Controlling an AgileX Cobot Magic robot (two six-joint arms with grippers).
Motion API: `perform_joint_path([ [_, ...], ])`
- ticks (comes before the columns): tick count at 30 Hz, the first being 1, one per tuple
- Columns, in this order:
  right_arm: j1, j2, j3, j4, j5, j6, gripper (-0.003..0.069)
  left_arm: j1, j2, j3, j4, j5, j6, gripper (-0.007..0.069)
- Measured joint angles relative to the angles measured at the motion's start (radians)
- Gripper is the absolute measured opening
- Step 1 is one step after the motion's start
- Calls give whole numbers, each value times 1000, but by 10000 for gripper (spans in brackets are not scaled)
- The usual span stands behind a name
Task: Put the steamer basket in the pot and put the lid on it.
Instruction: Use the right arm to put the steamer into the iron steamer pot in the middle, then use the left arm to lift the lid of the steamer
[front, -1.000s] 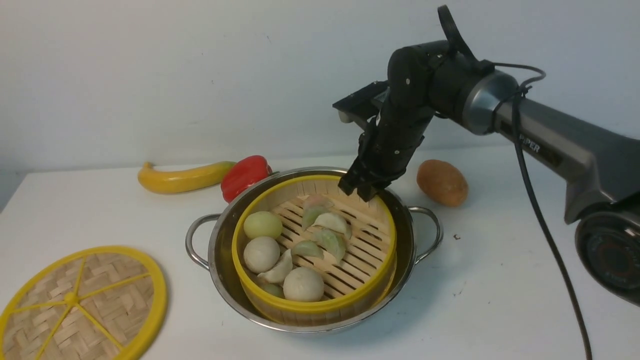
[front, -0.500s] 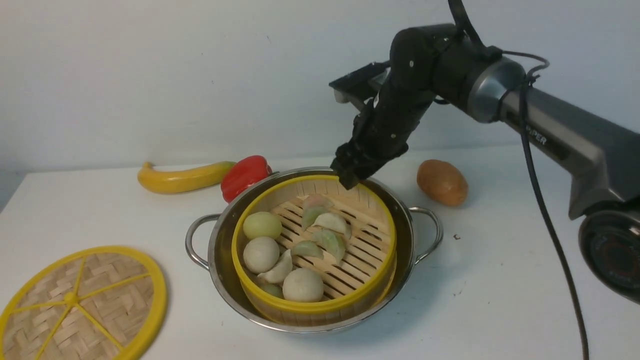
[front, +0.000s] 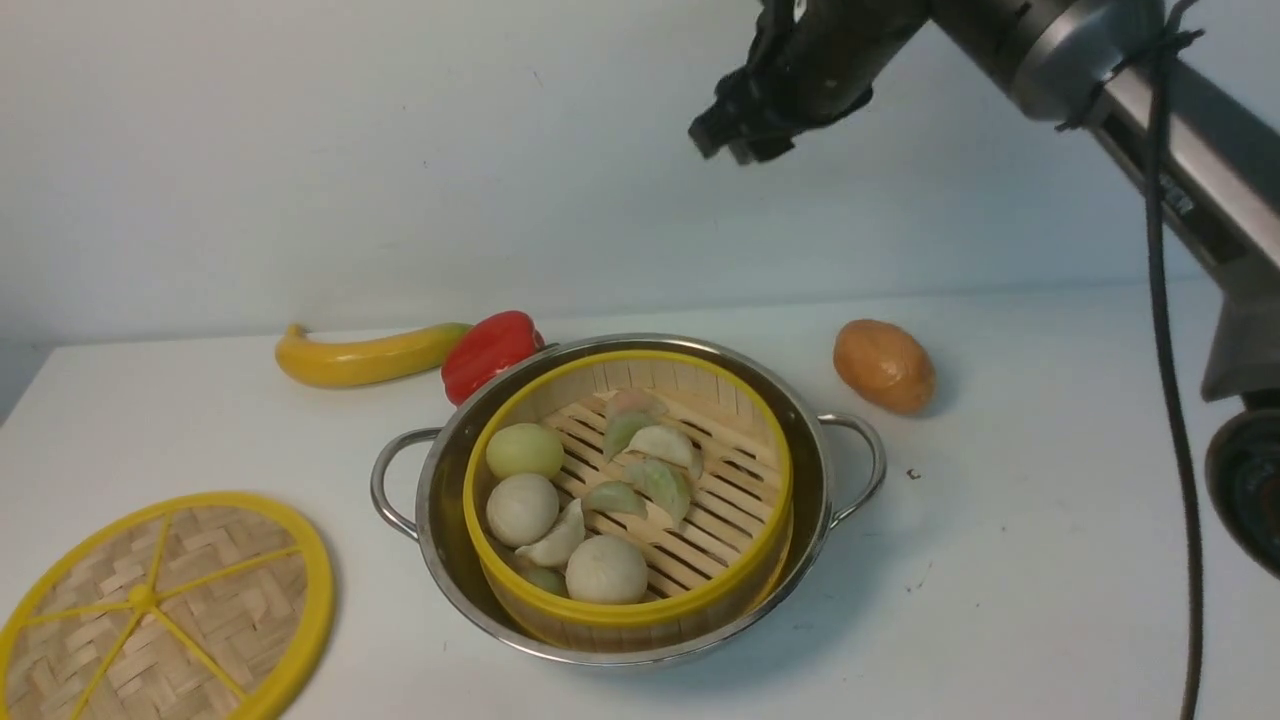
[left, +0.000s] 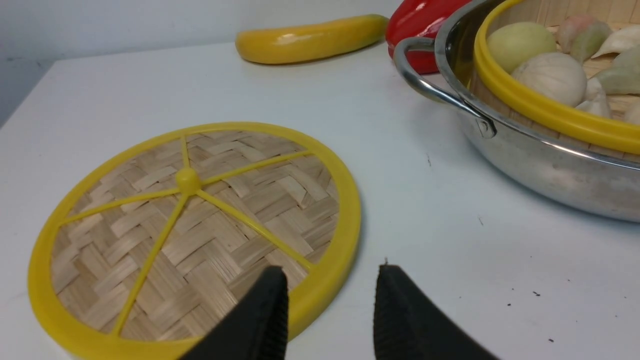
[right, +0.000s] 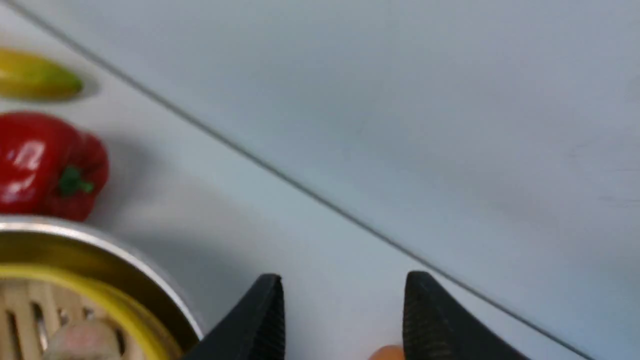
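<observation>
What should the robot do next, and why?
Probably ease the left hand down over the yellow rim of the lid, ready to close on it. The steamer basket already sits inside the pot, but the lid lies flat on the table. The left hand is part open, well above and short of that rim, while the right hand hangs high, open and empty.

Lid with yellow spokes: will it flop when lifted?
Probably stays stiff: the lid has a thick yellow rim and spokes bracing the weave. Likely light, being thin woven bamboo. Lying flat, it shouldn't roll, though its low edge may be awkward to pinch.
</observation>
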Motion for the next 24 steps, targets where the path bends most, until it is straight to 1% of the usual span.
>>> perform_joint_path([
  [1,0,-13,-16,-32,2,32,274,0,0,0,0,0,0,238],
  [2,0,-15,-20,-37,2,37,269,0,0,0,0,0,0,238],
  [3,0,-41,-46,-74,6,66,223,0,0,0,0,0,0,238],
  [5,0,-67,-64,-99,6,76,172,0,0,0,0,0,0,238],
  [6,0,-75,-67,-105,6,77,159,0,0,0,0,0,0,238],
  [7,0,-106,-73,-127,6,78,99,0,0,0,0,0,0,238],
  [8,0,-111,-75,-129,6,78,84,0,0,0,0,0,0,238],
  [9,0,-141,-78,-143,7,77,25,0,0,0,0,0,0,238],
  [11,0,-179,-79,-148,7,77,-22,0,0,0,0,0,0,238],
  [13,0,-223,-79,-149,12,75,-34,0,0,0,0,0,0,238],
  [17,0,-286,-79,-124,14,72,-34,0,0,0,0,0,0,238],
  [21,0,-374,-79,-44,16,72,-34,0,0,0,0,0,0,238],
  [22,0,-378,-79,-39,16,72,-34,0,0,0,0,0,0,238],
  [24,0,-429,-79,13,17,72,-34,0,0,0,0,0,0,238],
])
